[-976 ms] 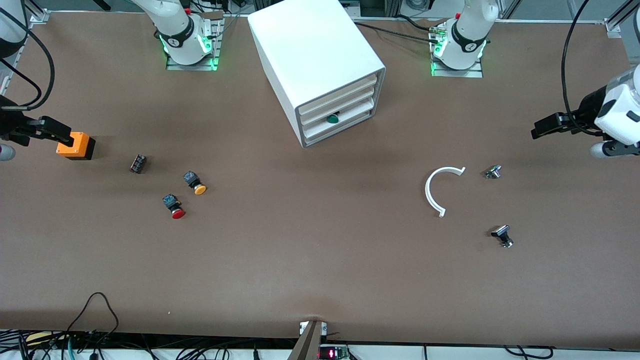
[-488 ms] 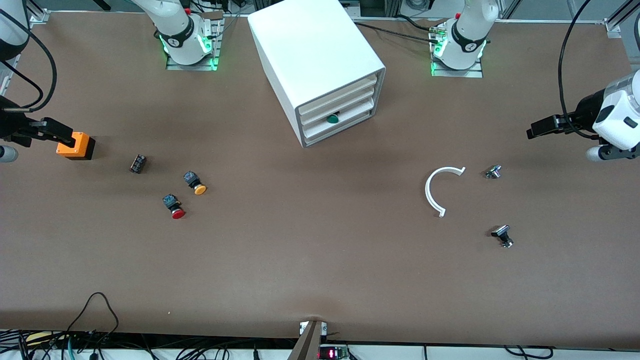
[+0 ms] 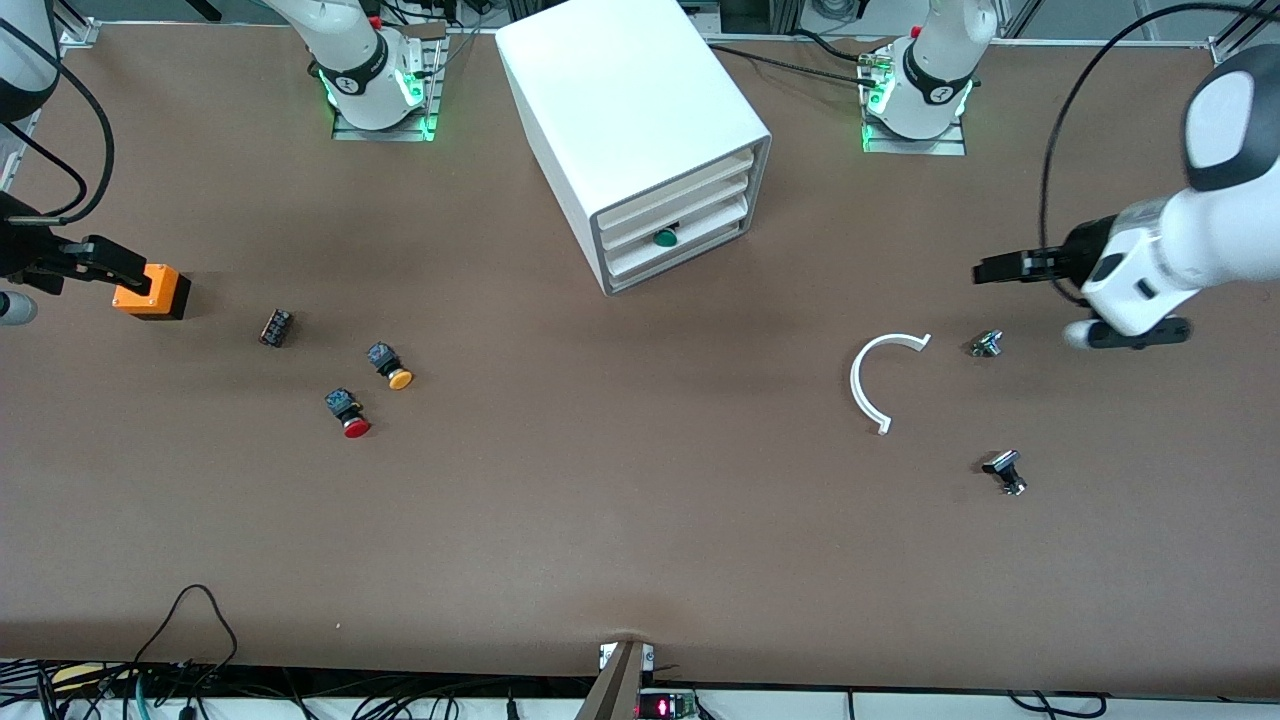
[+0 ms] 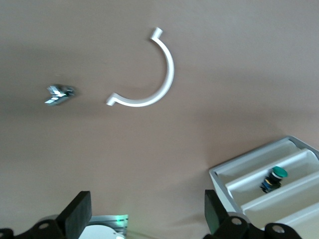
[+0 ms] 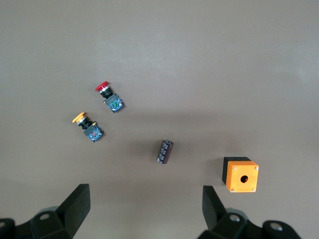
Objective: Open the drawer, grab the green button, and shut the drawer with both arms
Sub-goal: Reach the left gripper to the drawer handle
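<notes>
The big white cabinet [image 3: 640, 110] stands between the two arm bases, its stacked drawers facing the front camera. Its lowest drawer [image 3: 672, 254] sits flush in the cabinet. The button [image 3: 664, 237] shows its green cap just above that drawer's front; in the left wrist view the button [image 4: 274, 179] lies in a white tray of the cabinet [image 4: 259, 194]. My left gripper [image 3: 990, 270] hangs open and empty over the table toward the left arm's end, its fingers [image 4: 79, 214] wide apart. My right gripper [image 3: 125, 265] is open and empty beside an orange box, fingers [image 5: 77, 204] spread.
A white curved piece [image 3: 866, 406] and two small metal parts [image 3: 987, 343] [image 3: 1005, 472] lie toward the left arm's end. An orange box [image 3: 155, 292], a small black part [image 3: 276, 327], a yellow-capped button [image 3: 390, 365] and a red-capped button [image 3: 348, 412] lie toward the right arm's end.
The left arm has swung in from the table's end toward the cabinet, carrying its open gripper over the small metal part. The right arm has hardly moved.
</notes>
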Motion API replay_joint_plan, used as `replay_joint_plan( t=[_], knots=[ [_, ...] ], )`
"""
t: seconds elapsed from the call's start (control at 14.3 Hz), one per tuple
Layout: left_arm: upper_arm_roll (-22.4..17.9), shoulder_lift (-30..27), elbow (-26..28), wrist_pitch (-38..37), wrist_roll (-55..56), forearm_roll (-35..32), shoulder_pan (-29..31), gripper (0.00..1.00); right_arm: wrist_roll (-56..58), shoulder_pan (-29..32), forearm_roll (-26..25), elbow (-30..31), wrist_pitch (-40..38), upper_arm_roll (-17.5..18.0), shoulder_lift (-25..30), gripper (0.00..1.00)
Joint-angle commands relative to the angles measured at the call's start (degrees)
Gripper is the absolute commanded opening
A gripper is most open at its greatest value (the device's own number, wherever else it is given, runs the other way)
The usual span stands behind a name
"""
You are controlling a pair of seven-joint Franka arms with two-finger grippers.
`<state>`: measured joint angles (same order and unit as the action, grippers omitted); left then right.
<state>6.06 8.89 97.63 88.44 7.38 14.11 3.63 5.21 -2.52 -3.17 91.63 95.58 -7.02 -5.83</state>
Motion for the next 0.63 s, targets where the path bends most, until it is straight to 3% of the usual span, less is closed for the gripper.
replay_joint_plan(
  t=[0.0, 0.21, 0.56],
  knots=[
    [1.9, 0.1, 4.0, 2.0, -0.9, 4.4, 0.1, 1.0, 0.6, 0.2, -0.3, -0.7, -0.4, 0.3, -0.2, 1.0],
    [3.3, 1.3, 8.2, 4.9, -2.5, 11.4, 0.2, 1.0, 0.6, 0.2, -0.3, -0.7, -0.5, 0.3, -0.2, 1.0],
    [6.1, 6.5, 8.6, 8.9, -3.8, 19.5, 0.1, 1.0, 0.7, 0.2, -0.3, -0.7, -0.6, 0.3, -0.3, 1.0]
  ],
)
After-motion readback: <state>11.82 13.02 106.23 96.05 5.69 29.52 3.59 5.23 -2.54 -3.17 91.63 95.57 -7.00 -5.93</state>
